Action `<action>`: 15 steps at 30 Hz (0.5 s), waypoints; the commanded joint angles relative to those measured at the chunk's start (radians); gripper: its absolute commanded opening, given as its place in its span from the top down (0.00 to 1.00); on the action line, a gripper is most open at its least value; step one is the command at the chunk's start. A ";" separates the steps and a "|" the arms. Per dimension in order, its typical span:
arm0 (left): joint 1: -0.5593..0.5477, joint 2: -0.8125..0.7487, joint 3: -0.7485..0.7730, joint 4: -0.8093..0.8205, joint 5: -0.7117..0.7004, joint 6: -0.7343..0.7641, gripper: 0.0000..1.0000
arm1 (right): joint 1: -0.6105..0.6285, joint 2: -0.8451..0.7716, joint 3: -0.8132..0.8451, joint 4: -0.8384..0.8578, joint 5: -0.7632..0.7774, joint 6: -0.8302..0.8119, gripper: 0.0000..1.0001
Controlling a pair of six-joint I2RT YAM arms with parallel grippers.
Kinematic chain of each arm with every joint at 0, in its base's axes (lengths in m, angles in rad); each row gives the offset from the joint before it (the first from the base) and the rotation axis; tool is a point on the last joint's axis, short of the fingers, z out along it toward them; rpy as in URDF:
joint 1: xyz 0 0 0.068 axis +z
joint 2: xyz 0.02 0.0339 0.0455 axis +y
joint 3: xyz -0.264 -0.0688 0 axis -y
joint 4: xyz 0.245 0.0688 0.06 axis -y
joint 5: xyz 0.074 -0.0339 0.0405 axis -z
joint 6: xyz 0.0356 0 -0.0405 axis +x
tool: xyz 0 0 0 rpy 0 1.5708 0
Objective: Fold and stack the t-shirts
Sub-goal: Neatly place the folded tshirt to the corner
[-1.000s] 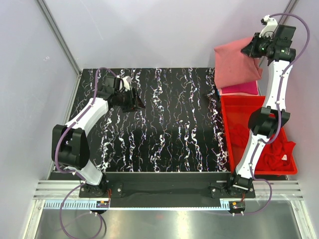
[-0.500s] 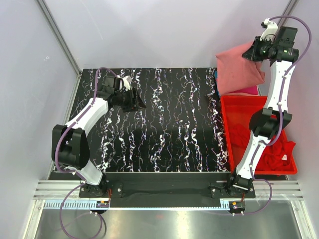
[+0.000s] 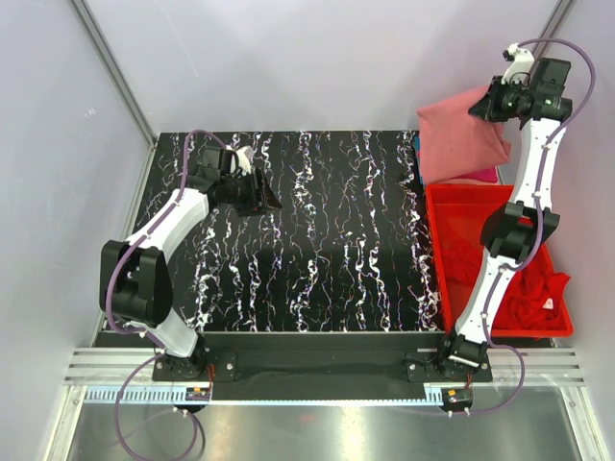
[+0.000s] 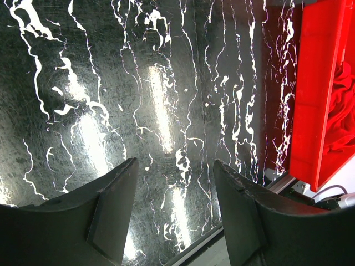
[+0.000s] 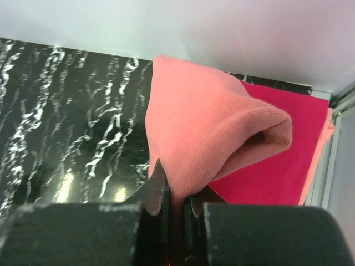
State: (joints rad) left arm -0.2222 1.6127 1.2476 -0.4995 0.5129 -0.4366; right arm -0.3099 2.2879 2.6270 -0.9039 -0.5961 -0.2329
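Top view, upper right of frame: the right gripper (image 3: 492, 100) is raised high above the far right corner of the table (image 3: 327, 240). Its jaws are pinched tight on a fold of the salmon-pink t-shirt (image 3: 459, 134). The shirt hangs from the grip as a bunched drape, with its lower edge over the far end of the red bin (image 3: 432, 252).

Right wrist view: the fingers meet at the bottom centre of the frame around the salmon-pink t-shirt. The salmon-pink t-shirt (image 5: 205, 127) rises from them in a thick rolled fold. The magenta t-shirt (image 5: 277, 166) lies flat behind and below it, at centre right. In the top view only a thin strip of the magenta t-shirt (image 3: 480, 177) shows under the salmon hem.

The red t-shirts (image 3: 533, 288) lie crumpled inside the bin at lower right of the top view. How many there are cannot be told.

The left gripper (image 3: 264, 197) sits at upper left of the top view, above the marbled black tabletop. In the left wrist view the left gripper (image 4: 175, 166) has its jaws standing apart with nothing between them, only bare table (image 4: 111, 83) beyond. The red bin (image 4: 313, 94) runs down the right edge of that frame, with red cloth inside.
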 commanded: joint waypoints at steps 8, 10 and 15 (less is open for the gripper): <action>-0.002 -0.019 0.001 0.041 0.045 -0.001 0.38 | -0.034 0.199 0.139 0.219 0.070 -0.029 1.00; -0.002 -0.013 0.000 0.042 0.055 -0.002 0.38 | -0.034 0.205 0.099 0.284 0.082 -0.026 1.00; -0.006 -0.001 -0.007 0.041 0.058 -0.002 0.38 | -0.034 0.266 0.117 0.378 0.137 -0.055 1.00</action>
State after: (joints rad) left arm -0.2226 1.6127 1.2476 -0.4973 0.5320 -0.4374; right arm -0.3489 2.5439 2.6942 -0.6861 -0.5026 -0.2565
